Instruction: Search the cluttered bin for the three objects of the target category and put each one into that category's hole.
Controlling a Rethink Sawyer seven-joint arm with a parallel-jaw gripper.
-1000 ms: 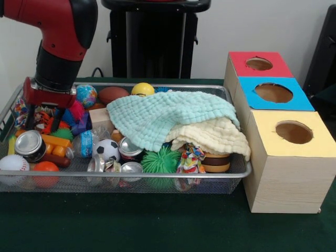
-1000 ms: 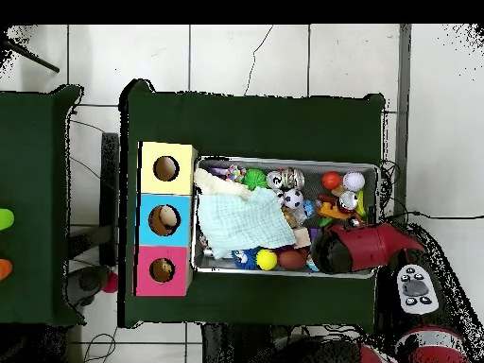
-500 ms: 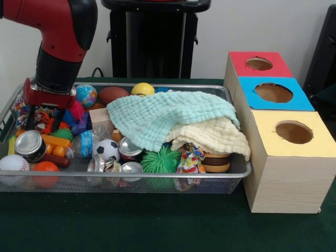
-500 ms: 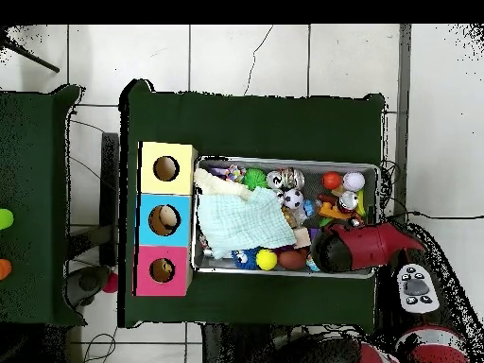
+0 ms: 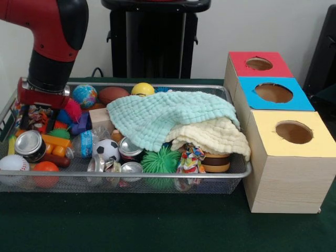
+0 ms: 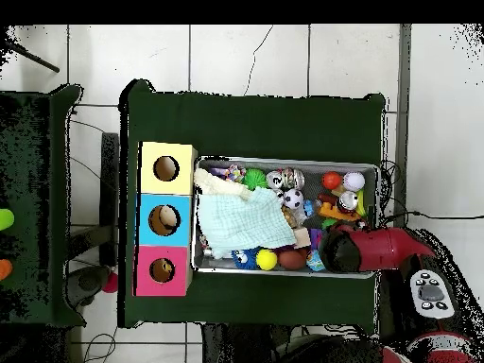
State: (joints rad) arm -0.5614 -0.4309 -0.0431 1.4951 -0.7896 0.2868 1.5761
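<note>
Gripper [image 5: 39, 116] at the wire bin's [image 5: 157, 175] left end, jaws open around a multicoloured rope toy [image 5: 37, 114], down in the clutter, three-holed box [image 5: 278, 131] beside the bin.

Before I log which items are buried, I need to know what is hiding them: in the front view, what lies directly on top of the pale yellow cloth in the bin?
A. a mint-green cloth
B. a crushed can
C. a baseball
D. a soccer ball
A: the mint-green cloth is draped over the pale yellow cloth, which shows only beneath its lower right edge in the wire bin.
</note>
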